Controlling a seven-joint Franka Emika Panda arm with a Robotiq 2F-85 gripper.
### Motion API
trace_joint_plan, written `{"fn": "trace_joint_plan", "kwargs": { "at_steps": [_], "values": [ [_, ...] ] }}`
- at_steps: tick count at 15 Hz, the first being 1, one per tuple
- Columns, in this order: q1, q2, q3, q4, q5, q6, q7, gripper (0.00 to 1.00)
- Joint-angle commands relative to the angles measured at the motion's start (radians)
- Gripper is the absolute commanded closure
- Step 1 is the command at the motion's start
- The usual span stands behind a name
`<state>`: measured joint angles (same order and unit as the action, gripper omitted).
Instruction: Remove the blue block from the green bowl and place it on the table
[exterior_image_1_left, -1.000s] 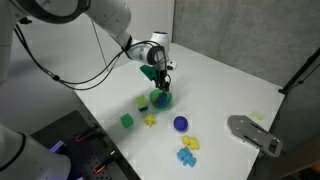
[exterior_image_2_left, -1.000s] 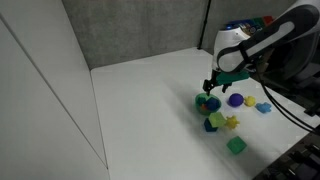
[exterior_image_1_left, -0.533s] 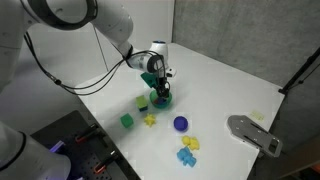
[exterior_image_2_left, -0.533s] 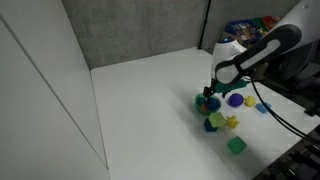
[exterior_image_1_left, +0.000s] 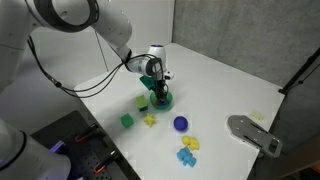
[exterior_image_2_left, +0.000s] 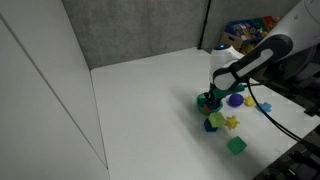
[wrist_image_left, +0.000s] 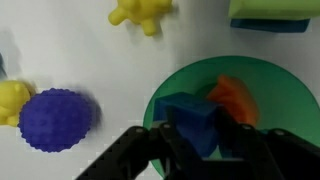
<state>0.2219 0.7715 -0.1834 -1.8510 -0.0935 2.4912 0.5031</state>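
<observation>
In the wrist view the blue block sits inside the green bowl, next to an orange piece. My gripper reaches down into the bowl, and its dark fingers press against the block's two sides. Both exterior views show the gripper low over the bowl on the white table. There the block itself is partly hidden by the fingers.
Close by the bowl lie a dark-blue bumpy ball, a yellow jack, a green cube and a green-and-blue block. Light-blue and yellow lumps lie farther off, and a grey device sits near the table edge.
The gripper has come down from above the bowl into it, and its jaws have drawn in from wide open onto the blue block.
</observation>
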Motion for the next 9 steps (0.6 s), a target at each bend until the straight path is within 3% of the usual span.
{"fn": "trace_joint_plan", "kwargs": {
  "at_steps": [1,3,5,9],
  "values": [
    [0.029,0.013,-0.028,0.018,-0.027,0.02,0.033,0.84],
    [0.036,0.003,-0.032,0.015,-0.028,0.026,0.03,0.96],
    [0.042,-0.014,-0.035,0.007,-0.029,0.028,0.026,1.0],
    [0.047,-0.043,-0.04,-0.006,-0.03,0.036,0.024,0.97]
  ]
}}
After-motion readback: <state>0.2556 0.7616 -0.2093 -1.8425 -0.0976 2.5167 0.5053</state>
